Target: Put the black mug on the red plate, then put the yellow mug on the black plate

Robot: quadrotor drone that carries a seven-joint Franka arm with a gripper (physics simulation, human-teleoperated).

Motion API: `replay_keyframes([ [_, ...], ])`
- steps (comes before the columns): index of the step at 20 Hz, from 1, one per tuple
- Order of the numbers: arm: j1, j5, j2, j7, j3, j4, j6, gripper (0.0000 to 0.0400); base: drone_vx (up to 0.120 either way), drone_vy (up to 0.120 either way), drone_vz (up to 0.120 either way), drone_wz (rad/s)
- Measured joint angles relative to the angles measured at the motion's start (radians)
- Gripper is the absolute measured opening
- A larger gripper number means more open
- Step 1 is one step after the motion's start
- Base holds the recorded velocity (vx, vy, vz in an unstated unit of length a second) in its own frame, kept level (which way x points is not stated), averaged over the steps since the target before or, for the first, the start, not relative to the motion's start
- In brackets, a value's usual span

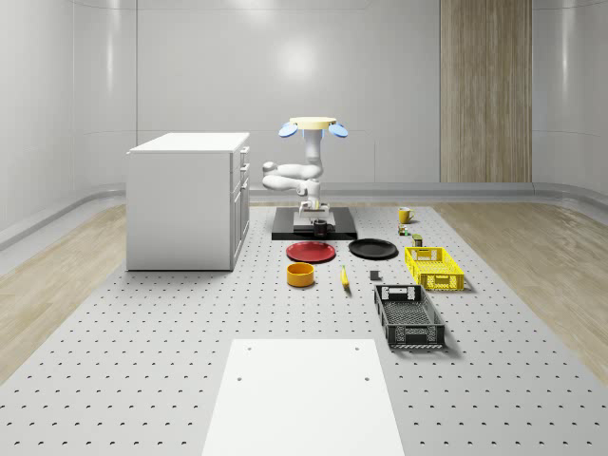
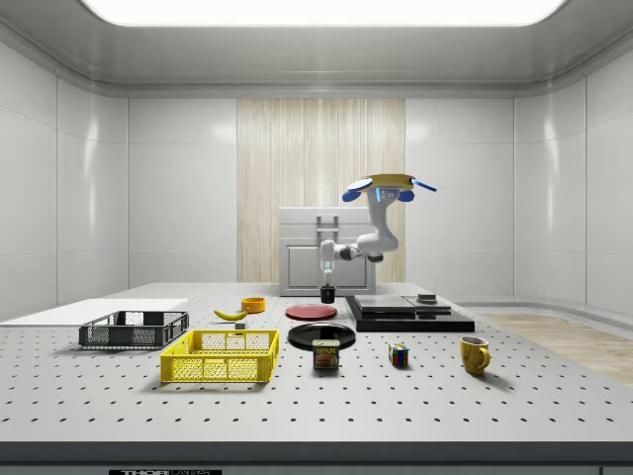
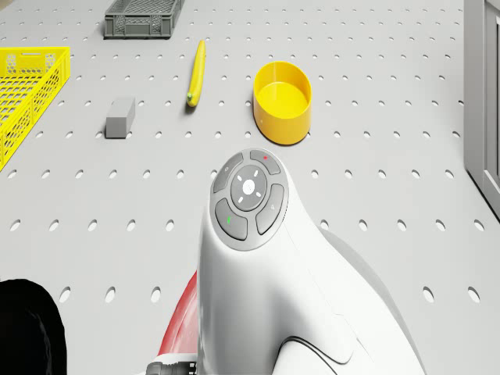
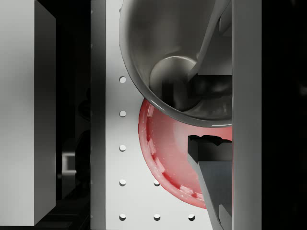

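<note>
so, drone: (image 1: 313,124) hovers above the black platform (image 1: 343,231), next to the cabinet (image 1: 188,199), arm bent downward.
gripper: (image 2: 327,276) pinches the black mug (image 2: 327,293); in the wrist view one finger (image 4: 216,177) lies outside the mug wall and the other reaches inside, so the claw is clamped on the rim.
black mug: hangs upright from the claw, off the table, at the platform's front edge and just short of the red plate (image 1: 311,252).
red plate: on the table between the platform and the yellow bowl (image 1: 300,275); in the wrist view it peeks out below the mug, only partly under it.
step in hand: carry the mug over the red plate, as i judge it.
how to do it well: bring the mug over the plate's middle, keep it level, lower until the base sits flat, only then spread the fingers.
risk: letting go near the raised rim could tip it.
yellow mug: (image 1: 405,215) waits well apart, past the black plate (image 1: 372,249).
</note>
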Motion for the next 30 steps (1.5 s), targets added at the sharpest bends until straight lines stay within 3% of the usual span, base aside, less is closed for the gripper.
replay_keyframes([
  [10,-0.003,0.005,-0.011,0.002,0.002,0.001,0.01,0.011,0.12,-0.024,0.0,0.0],
  [22,0.096,0.012,-0.037,-0.104,0.002,0.009,0.037,0.011,0.0,0.0,0.0,0.0],
  [30,0.113,-0.063,-0.05,-0.14,-0.081,0.035,0.08,0.011,0.0,0.0,0.0,0.0],
])
